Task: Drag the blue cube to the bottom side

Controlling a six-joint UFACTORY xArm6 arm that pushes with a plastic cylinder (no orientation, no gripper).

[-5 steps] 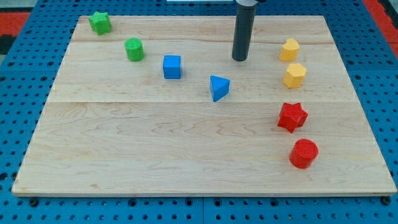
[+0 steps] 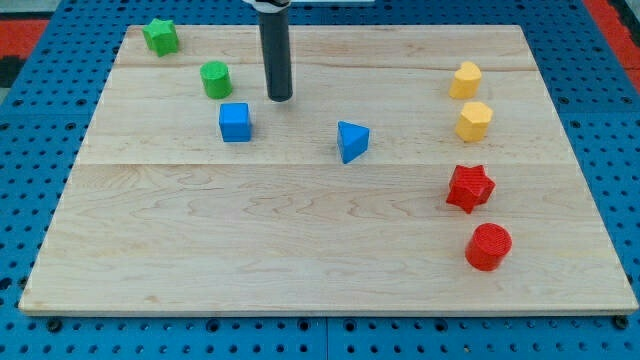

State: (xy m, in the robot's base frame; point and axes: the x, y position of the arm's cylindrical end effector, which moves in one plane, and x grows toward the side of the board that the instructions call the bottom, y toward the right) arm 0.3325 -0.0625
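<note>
Resting on a wooden board (image 2: 300, 230), my tip (image 2: 280, 98) sits just up and right of the blue cube (image 2: 235, 122), apart from it, with the green cylinder (image 2: 215, 79) to its left. Carries no jaws, only a bare rod holding nothing. Lying farther right: blue triangular block (image 2: 351, 140), two yellow blocks (image 2: 465, 79) (image 2: 474, 121), red star (image 2: 469, 188), red cylinder (image 2: 488, 246); green star (image 2: 160, 36) at top left.

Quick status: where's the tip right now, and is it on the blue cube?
My tip: holding nothing; it sits just up and to the view's right of the blue cube, with a small gap, not touching.
</note>
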